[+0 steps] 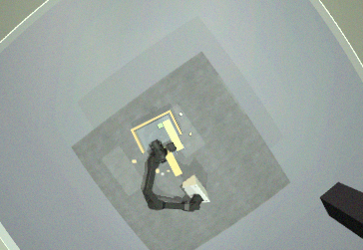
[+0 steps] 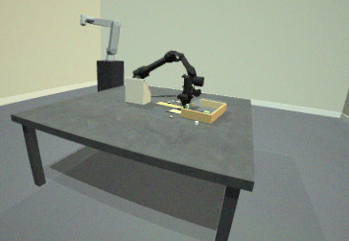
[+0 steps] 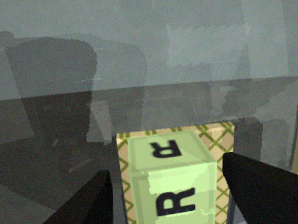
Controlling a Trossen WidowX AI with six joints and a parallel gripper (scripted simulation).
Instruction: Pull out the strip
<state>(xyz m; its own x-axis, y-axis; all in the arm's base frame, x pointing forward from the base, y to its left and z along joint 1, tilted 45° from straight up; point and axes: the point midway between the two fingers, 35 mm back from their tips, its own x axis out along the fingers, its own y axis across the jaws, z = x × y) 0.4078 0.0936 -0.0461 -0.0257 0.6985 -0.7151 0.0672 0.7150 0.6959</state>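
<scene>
Nearest the wrist camera, the two dark fingers of the tool (image 3: 169, 212) stand partly apart, one on each side of the pale green cube marked with a black letter R (image 3: 172, 185). A gap shows between each finger and the cube's side, so the tool is half open and grips nothing. The cube rests on the yellow cross-hatched strip (image 3: 222, 137), which shows under it and along its right and far edges. Grey rails run beside the strip on both sides. Beyond the cube lies the dark grey surface (image 3: 173, 30), crossed by the arm's shadows.

From above, the black jointed arm (image 1: 150, 176) bends from its beige wedge-shaped base block (image 1: 195, 188) toward the open tan wooden tray (image 1: 134, 135), with the yellow strip partly out of the tray's open side. Small pale bits lie scattered near the tray. In the exterior view, a grey second arm on a black pedestal (image 2: 109, 50) stands well apart, beyond the table.
</scene>
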